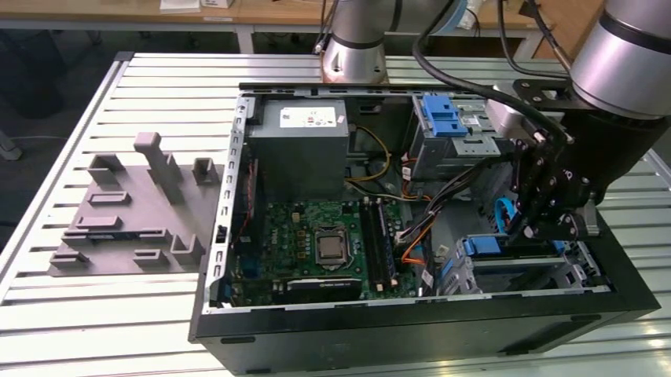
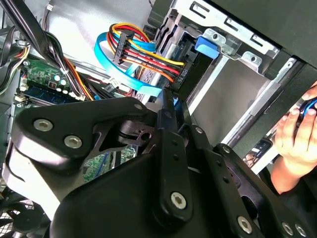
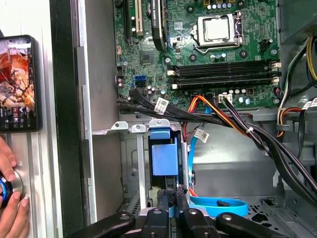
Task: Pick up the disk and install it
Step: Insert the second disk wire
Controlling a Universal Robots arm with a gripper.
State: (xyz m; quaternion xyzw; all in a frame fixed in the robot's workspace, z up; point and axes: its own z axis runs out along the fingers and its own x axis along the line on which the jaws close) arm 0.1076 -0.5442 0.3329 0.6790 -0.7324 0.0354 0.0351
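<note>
Blue carrier rails of the disk (image 3: 164, 159) stand in the lower drive cage (image 1: 524, 263). Gripper (image 3: 171, 196) fingers pinch the disk's near end.

Robotics lab / hardware test bench.
Open PC tower (image 1: 419, 314) lies on a slatted aluminium worktop (image 1: 126, 314), motherboard (image 1: 314, 243) exposed; grey moulded fixture block (image 1: 131, 212) beside it; robot arm base (image 1: 351, 47) bolted at the worktop's far edge; wooden desks (image 1: 210, 12) behind; a person's hand (image 3: 12, 208) by a phone (image 3: 17, 82) in the first wrist view.
</note>
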